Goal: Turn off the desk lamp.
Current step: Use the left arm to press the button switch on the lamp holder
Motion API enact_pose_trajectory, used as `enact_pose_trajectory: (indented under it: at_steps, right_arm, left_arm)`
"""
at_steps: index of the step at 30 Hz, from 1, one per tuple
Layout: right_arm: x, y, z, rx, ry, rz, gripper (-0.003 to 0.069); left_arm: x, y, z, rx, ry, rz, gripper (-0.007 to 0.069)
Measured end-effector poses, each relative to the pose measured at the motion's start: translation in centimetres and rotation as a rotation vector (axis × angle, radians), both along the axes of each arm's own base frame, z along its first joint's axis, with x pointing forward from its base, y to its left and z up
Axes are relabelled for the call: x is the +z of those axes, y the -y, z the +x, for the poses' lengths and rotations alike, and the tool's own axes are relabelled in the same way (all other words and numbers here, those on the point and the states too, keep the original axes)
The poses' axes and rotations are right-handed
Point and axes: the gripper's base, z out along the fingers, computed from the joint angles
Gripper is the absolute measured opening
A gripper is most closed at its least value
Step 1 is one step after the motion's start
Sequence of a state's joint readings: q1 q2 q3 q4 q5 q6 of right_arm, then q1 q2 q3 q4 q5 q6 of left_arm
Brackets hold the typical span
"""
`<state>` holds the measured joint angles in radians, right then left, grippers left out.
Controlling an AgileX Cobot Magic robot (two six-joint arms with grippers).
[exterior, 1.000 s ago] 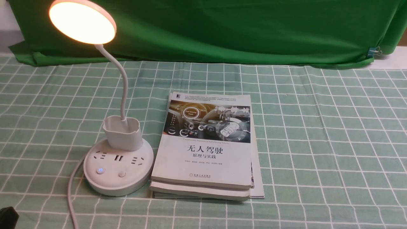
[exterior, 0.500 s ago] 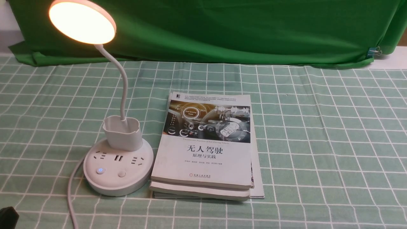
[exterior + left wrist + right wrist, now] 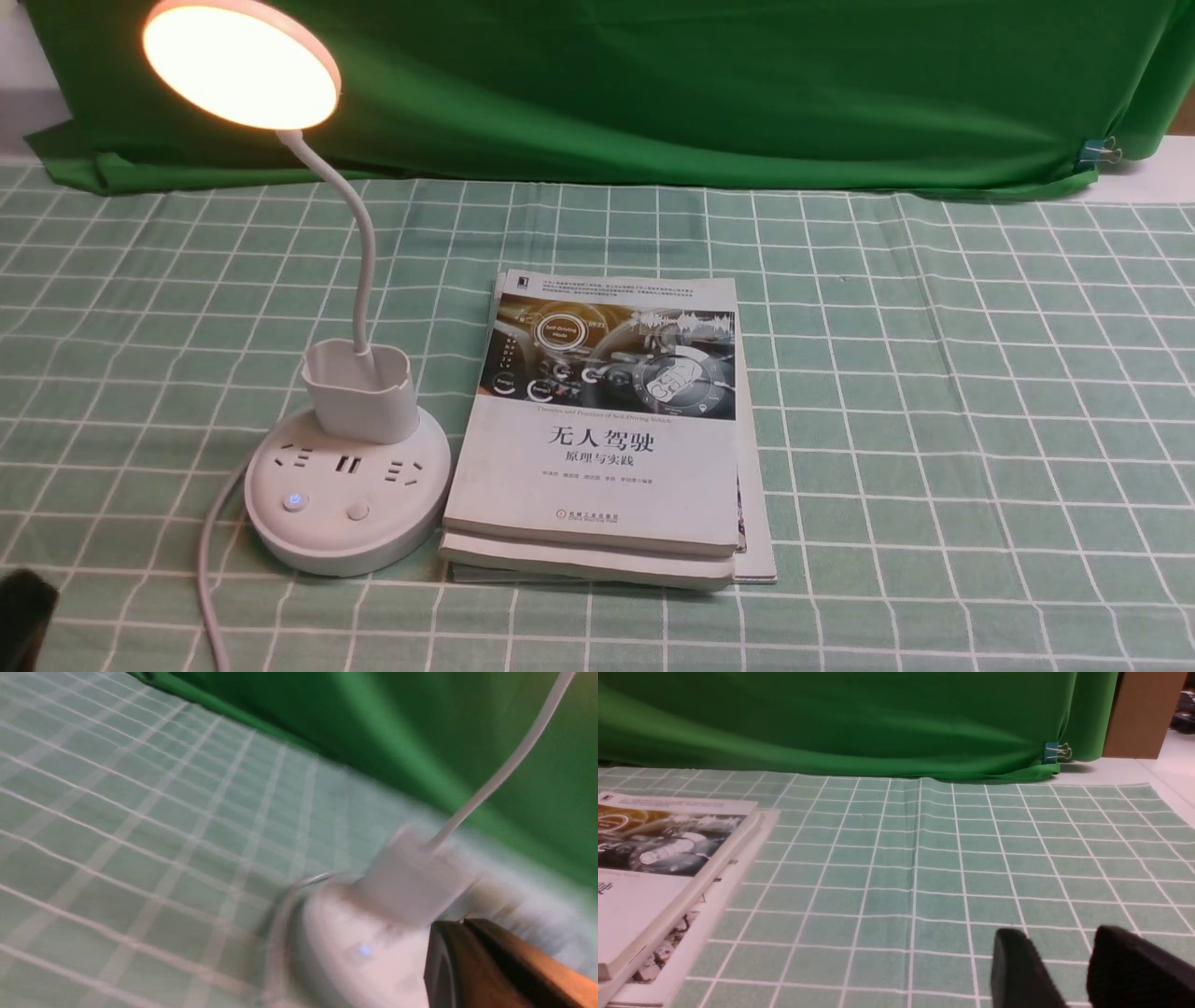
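Approach step, nothing pressed yet: the desk lamp (image 3: pixel 359 411) sits at 9 o'clock on the checked tablecloth (image 3: pixel 934 392), and its disc head (image 3: pixel 241 65) glows warm. My left gripper (image 3: pixel 21 618) is only a dark edge at the 7 o'clock corner of the front view. In the left wrist view it is blurred and low near the lamp's round base (image 3: pixel 355 952), apart from it; I cannot tell if the fingers are parted or closed. My right gripper (image 3: pixel 1059 956) hangs idle over bare cloth, fingers spread, holding nothing. Next move, as I judge it: bring a left fingertip toward 1 o'clock, over the base front, and push down on a button. There are two, the blue-lit button (image 3: pixel 295 500) and the plain button (image 3: pixel 358 511); I cannot tell which runs the light. In the way: the power cord (image 3: pixel 207 579) trails off the base at 7 o'clock, right on my path. The stack of books (image 3: pixel 607 448) sits just beside the base at 3 o'clock.
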<state>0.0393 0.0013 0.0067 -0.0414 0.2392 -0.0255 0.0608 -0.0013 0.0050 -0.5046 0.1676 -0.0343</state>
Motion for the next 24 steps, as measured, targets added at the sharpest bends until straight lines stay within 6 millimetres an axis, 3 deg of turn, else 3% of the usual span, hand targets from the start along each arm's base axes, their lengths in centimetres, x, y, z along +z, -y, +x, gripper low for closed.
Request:
enact_pose_trajectory:
  at_steps: [4,14,19,24]
  right_arm:
    - [0.0,0.0,0.0,0.000,0.000,0.000,0.0242]
    - [0.0,0.0,0.0,0.000,0.000,0.000,0.0242]
    - [0.0,0.0,0.0,0.000,0.000,0.000,0.0242]
    - [0.0,0.0,0.0,0.000,0.000,0.000,0.0242]
  left_arm:
    - [0.9,-0.3,0.0,0.035,0.093,-0.285,0.0003]
    - [1.6,-1.0,-0.1,0.108,0.188,-0.220,0.0003]
    - [3.4,0.2,1.0,-0.012,-0.012,-0.162,0.0003]
    - [5.8,1.2,3.9,-0.179,-0.411,0.027,0.0003]
